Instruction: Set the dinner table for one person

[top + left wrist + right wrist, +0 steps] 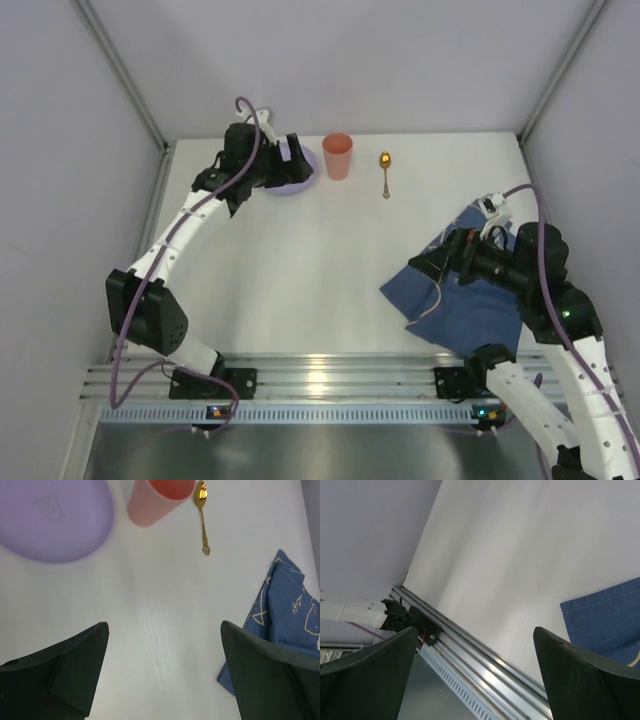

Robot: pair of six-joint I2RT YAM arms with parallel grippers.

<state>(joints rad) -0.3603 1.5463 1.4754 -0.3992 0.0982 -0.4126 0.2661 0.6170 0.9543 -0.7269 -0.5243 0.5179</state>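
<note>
The dinner table is a white tabletop. A purple plate, a pink cup and a gold spoon stand in a row at its far edge. My left gripper hovers above the plate, open and empty. The left wrist view shows the plate, cup and spoon beyond the open gripper. A rumpled blue placemat lies at the near right. My right gripper is above its left edge, open and empty.
Grey walls close the table on the left, back and right. The aluminium rail runs along the near edge and shows in the right wrist view. A corner of the placemat lies beside my right finger.
</note>
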